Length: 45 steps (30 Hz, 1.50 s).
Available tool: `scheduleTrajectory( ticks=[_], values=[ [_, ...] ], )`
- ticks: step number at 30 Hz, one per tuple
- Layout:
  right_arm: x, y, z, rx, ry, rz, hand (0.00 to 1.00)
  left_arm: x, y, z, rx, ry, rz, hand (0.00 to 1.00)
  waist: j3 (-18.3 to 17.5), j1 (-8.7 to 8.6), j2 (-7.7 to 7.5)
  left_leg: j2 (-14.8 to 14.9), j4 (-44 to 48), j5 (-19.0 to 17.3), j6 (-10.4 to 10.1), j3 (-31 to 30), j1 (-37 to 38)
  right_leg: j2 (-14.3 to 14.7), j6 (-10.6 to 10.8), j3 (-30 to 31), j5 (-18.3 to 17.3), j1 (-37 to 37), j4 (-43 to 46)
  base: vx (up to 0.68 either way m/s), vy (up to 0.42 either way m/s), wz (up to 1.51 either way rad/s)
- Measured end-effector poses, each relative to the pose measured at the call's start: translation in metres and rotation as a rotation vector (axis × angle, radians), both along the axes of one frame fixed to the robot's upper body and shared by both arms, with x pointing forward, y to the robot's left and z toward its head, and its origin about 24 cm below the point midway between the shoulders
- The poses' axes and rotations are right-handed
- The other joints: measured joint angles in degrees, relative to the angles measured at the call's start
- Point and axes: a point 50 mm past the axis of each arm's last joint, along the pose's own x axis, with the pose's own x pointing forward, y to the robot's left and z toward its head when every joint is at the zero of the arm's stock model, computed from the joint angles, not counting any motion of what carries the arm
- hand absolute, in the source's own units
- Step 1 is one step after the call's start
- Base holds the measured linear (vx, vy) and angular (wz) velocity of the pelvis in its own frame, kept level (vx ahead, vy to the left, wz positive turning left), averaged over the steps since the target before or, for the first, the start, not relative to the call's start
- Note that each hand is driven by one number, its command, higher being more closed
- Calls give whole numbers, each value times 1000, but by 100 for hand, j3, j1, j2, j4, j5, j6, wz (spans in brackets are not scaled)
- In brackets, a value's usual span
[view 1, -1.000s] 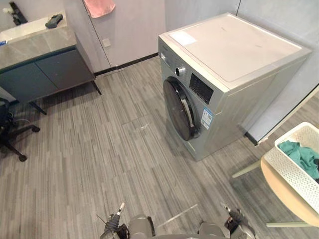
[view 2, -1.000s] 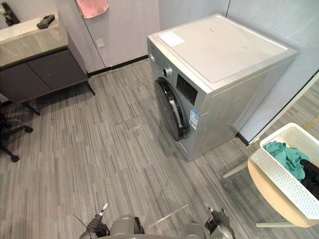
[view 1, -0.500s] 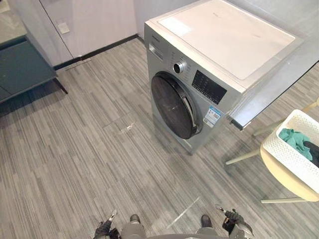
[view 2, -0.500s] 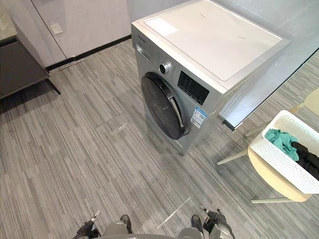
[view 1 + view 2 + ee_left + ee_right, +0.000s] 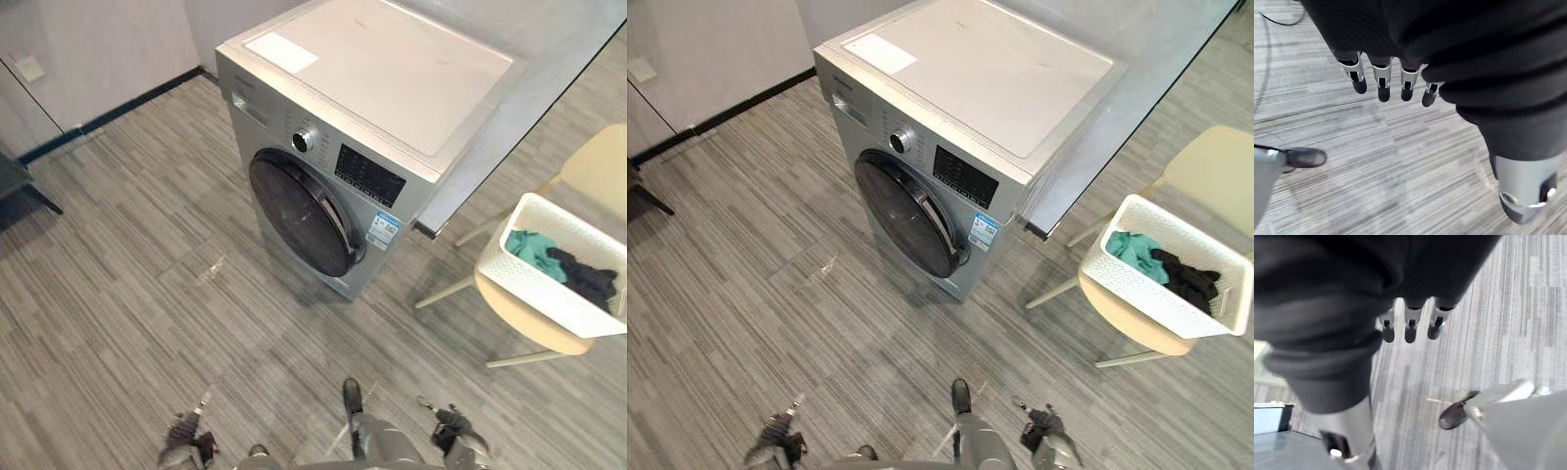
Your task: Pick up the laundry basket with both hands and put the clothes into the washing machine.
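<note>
In the left eye view the white laundry basket [image 5: 549, 302] sits on a pale chair [image 5: 598, 171] at the right edge, with green and black clothes [image 5: 530, 248] inside; it looks light and stiff, so both short ends seem best to hold; the washing machine [image 5: 392, 78] fills the top middle. In the left wrist view the left hand [image 5: 1383, 83] hangs loose and empty; in the right wrist view the right hand [image 5: 1410, 325] does too.
</note>
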Motion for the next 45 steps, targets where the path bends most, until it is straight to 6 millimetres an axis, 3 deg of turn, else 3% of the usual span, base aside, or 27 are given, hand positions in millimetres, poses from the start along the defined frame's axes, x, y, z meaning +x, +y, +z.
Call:
scheduleTrajectory(
  ticks=[4, 6, 7, 8, 10, 12, 13, 15, 16, 17, 18, 19, 20, 21, 22, 23, 24, 26, 30, 33, 38, 45],
  values=[
    [-11, -5, -2, -6, 23, -23, 0, 4, 3, 3, 21, -15, -33, 0, -67, 47, 35, 51, 0, 53, -72, -176, 258, -45, -73, -340, -567, 212, 569, 39, -24, 66],
    [-6, 3, -2, 1, 13, 9, 0, 10, 3, 5, 40, -31, -85, 0, -142, 128, -109, -17, 838, 46, -81, -332, -143, -272, -73, -357, -812, 216, 734, 1, -44, 53],
    [3, 8, 0, -5, -5, 55, 0, 12, -2, 6, 37, -44, -102, 0, -146, 170, -125, 54, 2067, 23, -112, -500, -698, -425, -51, -403, -834, 347, 723, 21, -67, 45],
    [5, 9, 1, -9, -11, 66, 0, 12, -4, 6, 33, -44, -101, 0, -143, 179, -104, 89, 2351, 24, -110, -540, -822, -435, -52, -415, -841, 378, 722, 24, -38, 28],
    [25, 16, 13, -47, -85, 166, 0, 1, -16, 2, 11, -22, -127, 0, -151, 224, 98, 242, 3668, 328, -359, -992, -1378, -424, -43, -461, -946, 573, 882, 24, 14, -2],
    [47, 23, 29, -83, -185, 232, 0, 1, -17, 2, 15, -21, -147, 0, -164, 313, 69, 101, 3939, 794, -300, -1123, -1545, -582, -83, -307, -977, 613, 829, 70, 46, -12],
    [66, 31, 44, -102, -272, 281, 0, 1, -16, 3, 21, -26, -149, 0, -134, 327, -36, -1, 3936, 701, -143, -1148, -1644, -733, -102, -221, -953, 553, 752, 52, 67, -13],
    [93, 37, 70, -144, -409, 326, 0, -2, -17, 2, 21, -17, -146, 0, -144, 291, 1, -60, 3300, 105, 155, -1113, -1684, -826, -67, -93, -913, 382, 727, 48, 34, -13],
    [100, 39, 78, -156, -446, 343, 0, -3, -16, 1, 24, -13, -143, 0, -147, 297, 5, -64, 2877, -9, 146, -1157, -1657, -837, -36, -57, -870, 344, 715, 80, 51, -27],
    [112, 44, 90, -175, -507, 378, 0, -6, -16, 0, 31, 4, -137, 0, -152, 295, 15, -101, 1751, -15, 61, -1294, -1482, -864, 58, -10, -788, 288, 683, 96, 109, -35],
    [119, 46, 100, -200, -545, 419, 0, -12, -18, -2, 24, 26, -135, 0, -182, 304, 72, -130, 734, 166, -153, -1355, -1232, -857, 121, 55, -786, 284, 656, 126, 210, -42],
    [122, 47, 105, -214, -562, 443, 0, -14, -18, -3, 24, 34, -132, 0, -209, 305, 124, -122, 420, 296, -241, -1334, -1167, -839, 181, 118, -788, 286, 641, 106, 243, -58],
    [128, 46, 117, -258, -602, 494, 0, -17, -19, -4, 26, 45, -140, 0, -225, 321, 274, -86, 225, 790, -156, -1293, -1105, -736, 318, 217, -772, 337, 556, 135, 347, -58],
    [133, 48, 128, -291, -647, 538, 0, -17, -17, -4, 41, 57, -163, 0, -213, 309, 269, -103, 242, 675, -6, -1090, -1063, -742, 481, 293, -746, 416, 433, 111, 291, -44],
    [134, 49, 134, -306, -669, 548, 0, -17, -14, -4, 53, 61, -175, 0, -206, 267, 195, -225, 227, 678, 7, -1026, -1066, -838, 583, 313, -664, 416, 369, 122, 385, -17],
    [137, 52, 145, -327, -714, 566, 0, -15, -8, -3, 78, 60, -197, 0, -213, 270, 14, -422, 200, 639, 73, -974, -1066, -1044, 620, 394, -639, 443, 221, 68, 256, -1],
    [139, 52, 154, -354, -751, 577, 0, -12, -3, -1, 96, 57, -213, 0, -237, 280, -67, -564, 204, 620, 108, -933, -1109, -1208, 726, 429, -549, 472, 40, 64, 267, 1],
    [145, 52, 168, -382, -799, 594, 0, -11, 1, 0, 111, 54, -217, 0, -232, 319, -84, -669, 202, 596, 147, -898, -1153, -1327, 773, 438, -375, 537, -204, 38, 150, 2],
    [164, 52, 199, -438, -901, 617, 0, -9, 11, 3, 141, 44, -207, 0, -216, 332, -99, -646, 187, 606, 205, -778, -1518, -1281, 830, 584, -61, 204, -500, -23, 34, -17],
    [171, 38, 226, -536, -961, 622, 0, 5, 1, 5, 125, 4, -214, 0, -53, 305, -108, -611, -70, 750, 303, -695, -1681, -1212, 843, 735, 162, -83, -675, -61, -32, -26],
    [175, 24, 239, -602, -968, 610, 0, 22, -9, 9, 116, -47, -244, 0, 150, 269, -147, -522, -594, 1133, 271, -685, -1748, -1053, 823, 751, 278, -380, -719, -36, -36, -5],
    [200, 18, 266, -602, -1015, 584, 0, 33, -11, 13, 128, -78, -253, 0, 521, 282, -129, -446, -761, 1444, 272, -923, -2129, -976, 792, 605, 461, -677, -724, -57, -25, 14]
  ],
)
